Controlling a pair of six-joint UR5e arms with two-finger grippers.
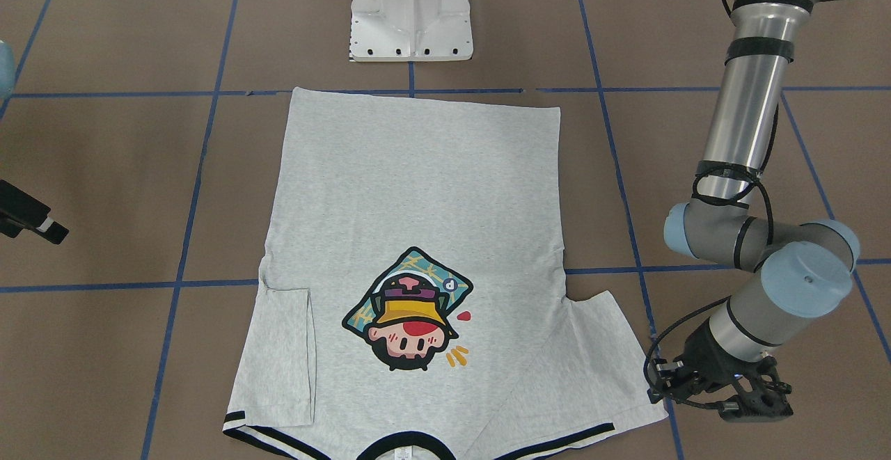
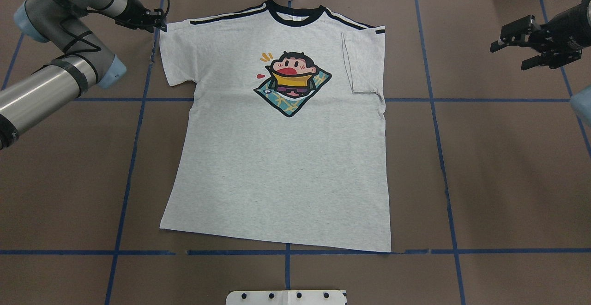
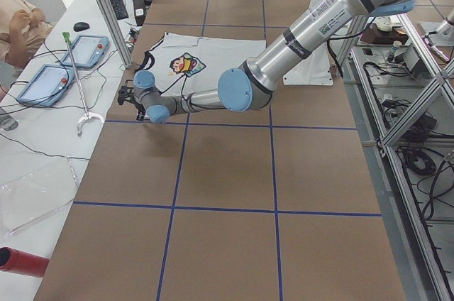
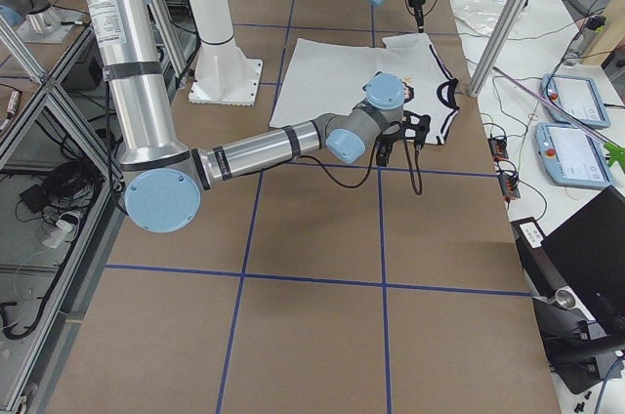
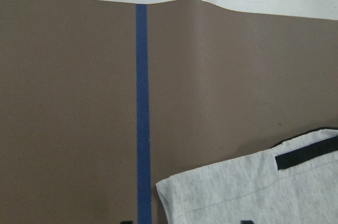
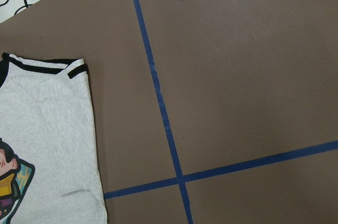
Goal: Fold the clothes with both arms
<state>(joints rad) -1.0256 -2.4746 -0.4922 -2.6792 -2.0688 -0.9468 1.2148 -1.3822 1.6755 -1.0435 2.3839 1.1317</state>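
Note:
The grey T-shirt (image 2: 281,157) lies flat on the brown table, print up, collar (image 2: 295,16) at the far edge. One sleeve (image 2: 364,60) is folded in over the body, and the other sleeve (image 2: 177,51) is spread out. My left gripper (image 2: 154,22) hovers at the spread sleeve's outer corner (image 5: 222,197). It is open, with both fingertips just showing at the bottom of the left wrist view. It also shows in the front-facing view (image 1: 755,408). My right gripper (image 2: 508,56) is open and empty, well off the shirt beyond the folded sleeve.
The white pedestal base (image 1: 411,8) stands at the shirt's hem side. Blue tape lines (image 2: 434,99) cross the table. A side bench with tablets (image 3: 78,52) and cables, and a seated person (image 3: 18,24), lie beyond the collar edge.

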